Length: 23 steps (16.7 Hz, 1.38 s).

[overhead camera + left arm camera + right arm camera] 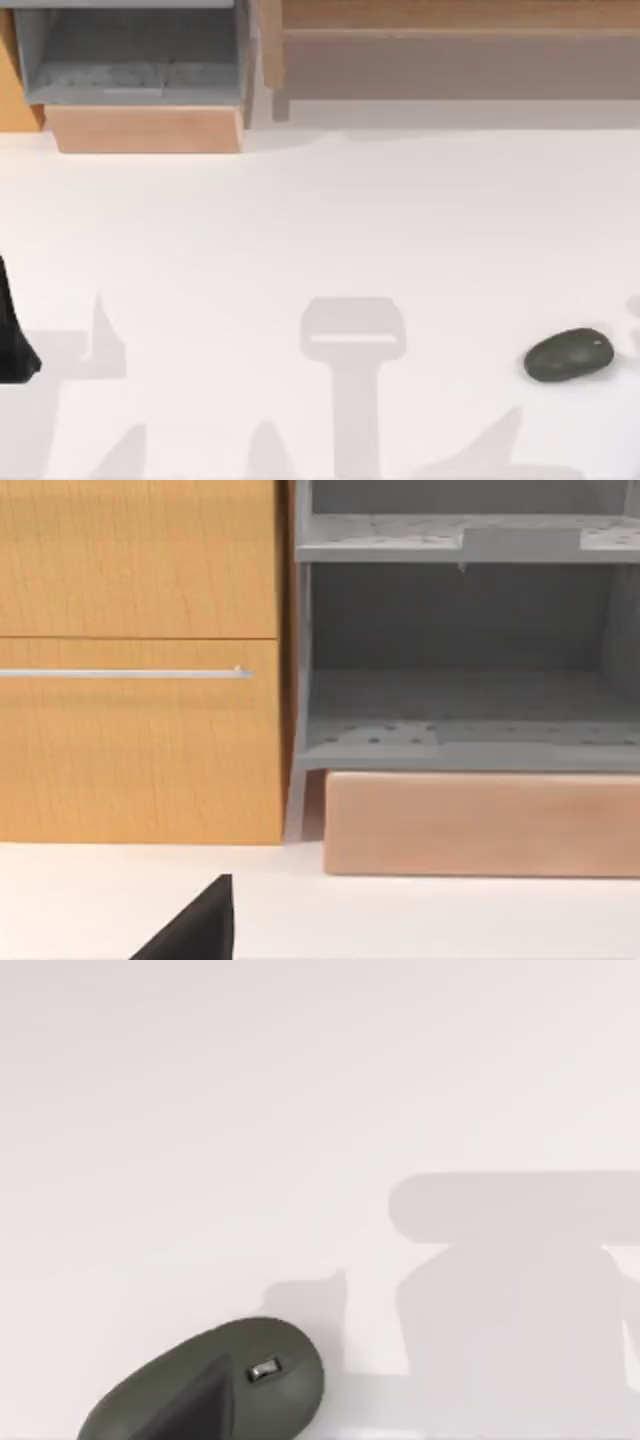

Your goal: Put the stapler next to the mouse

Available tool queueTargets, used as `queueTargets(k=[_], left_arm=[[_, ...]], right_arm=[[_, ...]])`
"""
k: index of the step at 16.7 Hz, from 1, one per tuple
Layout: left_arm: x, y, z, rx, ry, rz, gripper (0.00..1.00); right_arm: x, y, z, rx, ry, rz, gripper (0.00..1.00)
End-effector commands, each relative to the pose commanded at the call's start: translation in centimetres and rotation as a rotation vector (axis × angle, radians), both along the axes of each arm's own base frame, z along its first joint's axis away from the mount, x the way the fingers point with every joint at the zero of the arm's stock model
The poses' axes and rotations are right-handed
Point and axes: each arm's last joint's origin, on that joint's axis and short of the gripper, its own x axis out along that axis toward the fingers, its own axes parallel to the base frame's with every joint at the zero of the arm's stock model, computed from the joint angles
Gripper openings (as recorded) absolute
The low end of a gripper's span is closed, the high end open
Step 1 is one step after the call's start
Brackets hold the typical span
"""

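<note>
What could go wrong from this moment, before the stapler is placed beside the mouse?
1. The mouse lies close to the top view's right edge, so little of the table shows on that side; a careless placement might nudge it out of that view.
2. The left arm sits at the far left edge, far from the mouse, so a long carry across the table may be needed.
3. The open grey shelf and wooden cabinet stand along the back; a high swing could strike them.
</note>
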Motion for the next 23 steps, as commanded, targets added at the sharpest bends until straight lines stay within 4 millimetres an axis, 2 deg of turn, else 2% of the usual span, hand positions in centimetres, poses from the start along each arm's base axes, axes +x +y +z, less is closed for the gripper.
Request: queueTargets(k=[5, 10, 13, 19, 23], left_arm=[[0.0, 0.0, 0.0, 0.000, 0.000, 0.000, 1.00], [0.0, 0.0, 0.0, 0.000, 0.000, 0.000, 1.00], [0.0, 0.0, 0.0, 0.000, 0.000, 0.000, 1.00], [0.0, 0.0, 0.0, 0.000, 0.000, 0.000, 1.00], [0.0, 0.0, 0.0, 0.000, 0.000, 0.000, 1.00]], right_arm=[[3.1, 0.8, -0.5, 0.080, 0.510, -0.123, 1.00], [5.6, 1.6, -1.0, 0.095, 0.821, -0.241, 1.00], [6.4, 1.9, -1.1, 0.095, 0.886, -0.271, 1.00], [6.4, 1.8, -1.2, 0.096, 0.887, -0.275, 1.00], [6.6, 1.9, -3.4, 0.095, 0.888, -0.272, 1.00]])
